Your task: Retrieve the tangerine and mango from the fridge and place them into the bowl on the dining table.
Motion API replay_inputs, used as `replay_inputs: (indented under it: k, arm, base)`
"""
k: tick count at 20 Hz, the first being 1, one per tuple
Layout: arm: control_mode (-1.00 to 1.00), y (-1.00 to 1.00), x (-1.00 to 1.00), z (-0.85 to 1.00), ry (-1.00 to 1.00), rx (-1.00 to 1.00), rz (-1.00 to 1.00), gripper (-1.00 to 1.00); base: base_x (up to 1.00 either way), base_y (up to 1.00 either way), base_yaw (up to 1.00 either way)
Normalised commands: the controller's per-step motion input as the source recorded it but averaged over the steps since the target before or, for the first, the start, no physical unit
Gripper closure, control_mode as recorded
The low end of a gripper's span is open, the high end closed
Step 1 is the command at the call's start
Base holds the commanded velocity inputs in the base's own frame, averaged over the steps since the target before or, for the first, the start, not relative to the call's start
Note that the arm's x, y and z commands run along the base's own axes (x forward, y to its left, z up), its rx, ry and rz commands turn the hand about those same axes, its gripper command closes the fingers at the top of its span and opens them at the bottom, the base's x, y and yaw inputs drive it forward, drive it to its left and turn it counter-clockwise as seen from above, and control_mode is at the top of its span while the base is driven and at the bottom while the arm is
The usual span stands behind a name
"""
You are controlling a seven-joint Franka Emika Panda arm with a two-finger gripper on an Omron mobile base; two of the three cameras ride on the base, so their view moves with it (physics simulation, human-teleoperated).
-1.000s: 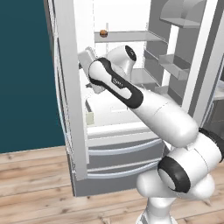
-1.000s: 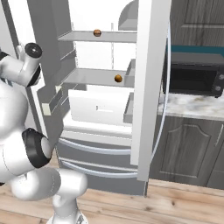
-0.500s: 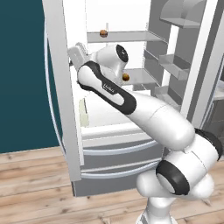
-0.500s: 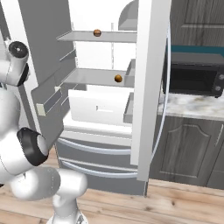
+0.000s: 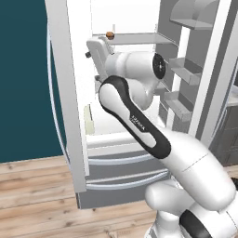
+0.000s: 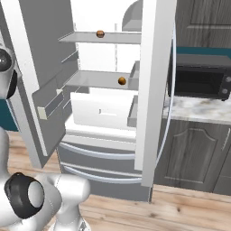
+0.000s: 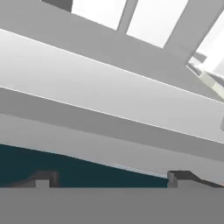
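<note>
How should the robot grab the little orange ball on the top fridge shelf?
The tangerine is a small round ball resting alone on the top shelf. Probably best to come straight in from the open front, level with the shelf, and close the gripper across its middle, its widest part.

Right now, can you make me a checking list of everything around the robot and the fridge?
Surface: wooden floor; marble counter beside the fridge.
Job's things: fridge with both doors open; one small orange fruit on the top shelf, another on the shelf below.
Clutter: nothing seen.
Grippers: gripper open, empty, close to the fridge's left door.
Cables: nothing seen.
Surroundings: microwave, dark cabinets, teal wall.
</note>
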Motion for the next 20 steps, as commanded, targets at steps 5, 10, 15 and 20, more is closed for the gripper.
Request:
replay_inputs:
  k: [5,10,15,20]
  arm:
    - [-1.00,-1.00,-0.33,0.44,0.23,-0.05,-0.03,-1.00]
    - [-1.00,-0.75,-0.05,0.15,0.13,-0.25,0.00,-1.00]
    - [-1.00,-0.55,0.00,-0.17,0.00,-0.32,0.04,-1.00]
    - [-1.00,-0.34,0.00,-0.47,-0.06,-0.17,0.13,-1.00]
  base:
    - [0.00,0.00,0.00]
    - [0.00,0.00,0.00]
    - [0.00,0.00,0.00]
    - [0.00,0.00,0.00]
